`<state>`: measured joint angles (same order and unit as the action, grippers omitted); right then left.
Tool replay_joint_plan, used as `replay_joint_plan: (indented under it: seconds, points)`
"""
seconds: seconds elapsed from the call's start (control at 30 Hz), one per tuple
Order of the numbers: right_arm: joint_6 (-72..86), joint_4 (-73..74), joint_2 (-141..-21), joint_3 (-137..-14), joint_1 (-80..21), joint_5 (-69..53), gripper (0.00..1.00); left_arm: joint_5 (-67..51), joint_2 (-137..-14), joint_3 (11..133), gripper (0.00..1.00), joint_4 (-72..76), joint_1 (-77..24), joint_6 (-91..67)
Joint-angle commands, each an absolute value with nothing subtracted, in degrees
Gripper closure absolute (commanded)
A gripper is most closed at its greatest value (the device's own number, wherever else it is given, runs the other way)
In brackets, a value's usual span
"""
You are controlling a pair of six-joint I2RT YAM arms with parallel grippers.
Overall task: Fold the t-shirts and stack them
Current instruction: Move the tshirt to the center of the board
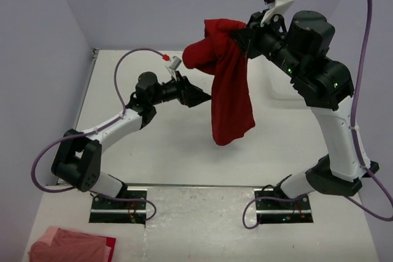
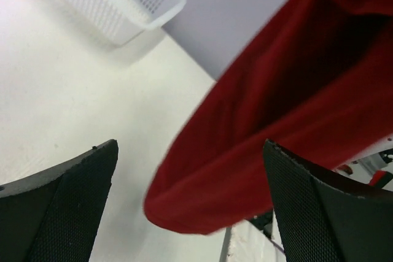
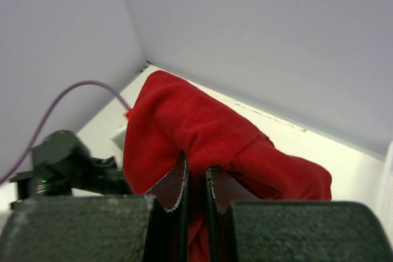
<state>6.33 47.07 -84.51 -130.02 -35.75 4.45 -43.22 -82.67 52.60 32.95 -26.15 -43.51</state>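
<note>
A deep red t-shirt (image 1: 230, 90) hangs in the air above the table, bunched at the top and trailing downward. My right gripper (image 1: 242, 38) is shut on its bunched upper part; in the right wrist view the cloth (image 3: 184, 121) bulges over the closed fingers (image 3: 175, 185) of the gripper (image 3: 196, 179). My left gripper (image 1: 202, 97) is open just left of the hanging cloth, at about mid height, pointing at it. In the left wrist view a lower fold of the shirt (image 2: 276, 121) hangs ahead between the spread fingers (image 2: 73, 194), touching neither.
A white mesh basket (image 2: 123, 4) stands at the far side of the table by the wall. A lighter red cloth bundle (image 1: 70, 246) lies at the near left corner, beside the left arm's base. Grey walls close in the table at back and left.
</note>
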Motion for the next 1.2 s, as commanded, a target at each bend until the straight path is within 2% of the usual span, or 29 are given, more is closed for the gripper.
replay_joint_plan:
  seconds: [0.0,0.13,0.17,0.2,0.27,0.3,0.37,0.4,0.5,0.63,0.73,0.87,1.17]
  points:
    - [7.38,46.14,-84.37,-133.24,-37.88,2.29,1.0,-38.67,-85.95,52.38,0.0,30.41,-29.35,-35.78]
    - [7.56,46.41,-84.2,-133.59,-39.2,2.72,1.0,-42.34,-91.92,53.09,0.0,38.45,-34.17,-38.22]
    - [7.56,46.58,-84.03,-133.94,-39.29,2.99,1.0,-42.97,-93.76,52.82,0.03,40.5,-34.71,-39.54]
    - [7.47,46.93,-84.11,-134.12,-39.2,3.34,1.0,-43.41,-94.48,52.47,0.15,42.43,-35.15,-42.07]
    - [7.12,47.46,-83.76,-134.73,-39.2,4.3,1.0,-45.16,-95.36,51.77,0.31,46.4,-35.77,-43.85]
    - [6.86,47.46,-83.5,-134.56,-39.29,4.74,1.0,-45.61,-95.1,51.42,0.48,47.28,-35.77,-45.34]
    - [5.81,47.11,-82.88,-133.6,-39.29,6.84,1.0,-46.66,-93.62,50.19,0.57,49.13,-35.68,-46.14]
    - [5.45,47.02,-82.71,-133.42,-39.29,7.55,1.0,-46.76,-92.99,50.27,0.52,48.09,-35.68,-45.27]
    - [4.4,47.81,-83.14,-133.59,-39.29,9.49,1.0,-46.85,-89.57,50.19,0.17,42.82,-35.68,-43.69]
    - [3.52,48.43,-83.49,-133.59,-39.29,12.21,1.0,-42.64,-83.33,48.87,0.01,37.38,-35.6,-42.37]
    - [3.34,48.52,-83.5,-133.68,-39.2,12.39,1.0,-42.71,-79.81,47.64,0.0,38.05,-35.6,-43.06]
    - [3.78,48.43,-83.32,-133.77,-39.29,12.13,1.0,-45.08,-80.07,44.48,0.0,47.09,-35.68,-48.33]
    - [5.27,50.44,-82.88,-136.14,-39.2,10.28,1.0,-49.65,-90.61,46.49,0.0,65.29,-38.32,-58.0]
